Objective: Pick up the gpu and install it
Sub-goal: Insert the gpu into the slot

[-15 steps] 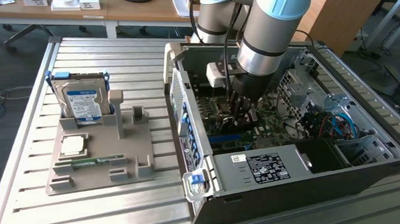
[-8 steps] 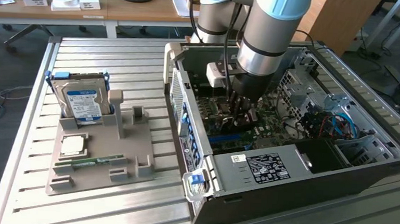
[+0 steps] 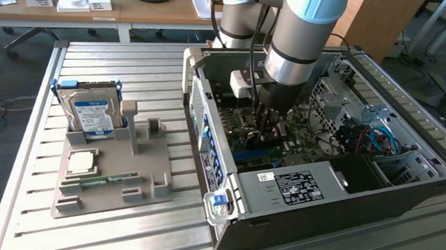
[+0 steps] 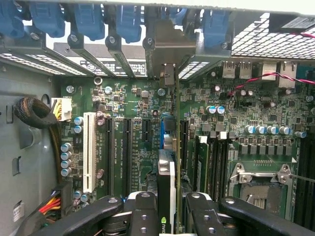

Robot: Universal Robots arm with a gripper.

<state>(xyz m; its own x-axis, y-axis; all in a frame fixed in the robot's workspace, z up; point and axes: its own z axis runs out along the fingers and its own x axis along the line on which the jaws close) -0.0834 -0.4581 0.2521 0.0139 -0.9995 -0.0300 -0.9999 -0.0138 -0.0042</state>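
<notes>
My gripper (image 3: 270,127) is down inside the open computer case (image 3: 405,188), over the green motherboard (image 3: 303,144). In the wrist view the gripper (image 4: 170,217) is shut on the gpu (image 4: 166,187), a thin card seen edge-on between the two black fingers (image 4: 142,216). The card stands upright along a blue slot (image 4: 162,132) on the motherboard (image 4: 128,98). Its metal bracket (image 4: 170,49) reaches the rear slot openings of the case. Whether the card's edge sits in the slot I cannot tell.
On the exterior view's left, a grey holder (image 3: 111,179) carries a silver hard drive (image 3: 92,114), a processor chip (image 3: 81,161) and a green memory stick (image 3: 99,181). Around the card are a white slot (image 4: 89,152), memory slots (image 4: 209,162), the processor socket (image 4: 261,182) and blue clips (image 4: 88,19).
</notes>
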